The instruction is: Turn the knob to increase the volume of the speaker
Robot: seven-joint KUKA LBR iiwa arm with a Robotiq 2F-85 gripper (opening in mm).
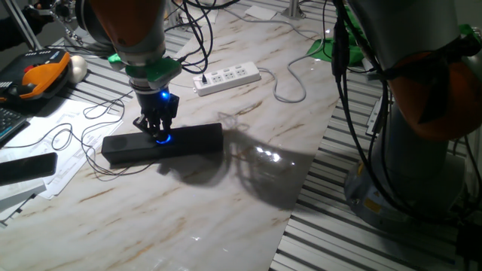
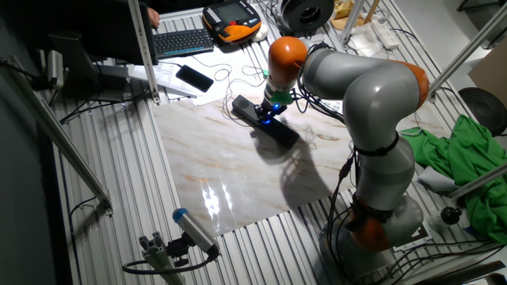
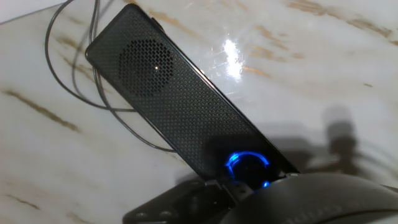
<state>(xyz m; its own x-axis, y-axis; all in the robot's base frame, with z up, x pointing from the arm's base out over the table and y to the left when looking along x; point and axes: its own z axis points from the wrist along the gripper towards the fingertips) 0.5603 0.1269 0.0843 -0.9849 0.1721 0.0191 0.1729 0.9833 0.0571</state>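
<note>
The speaker (image 1: 188,140) is a long black bar lying on the marble table (image 1: 226,203). It also shows in the other fixed view (image 2: 279,131) and in the hand view (image 3: 168,93). The knob (image 1: 163,138) glows blue at the middle of its front, and its blue ring shows low in the hand view (image 3: 247,167). My gripper (image 1: 160,132) points down onto the knob with a finger on each side, closed on it. The gripper's body hides the knob's lower edge in the hand view. A thin black cable (image 3: 74,93) loops from the speaker's end.
A white power strip (image 1: 227,77) lies behind the speaker. A flat black slab (image 1: 26,167) and papers lie at the left edge. An orange pendant (image 1: 41,77) sits at the far left. My own arm's base (image 1: 407,173) stands to the right of the table.
</note>
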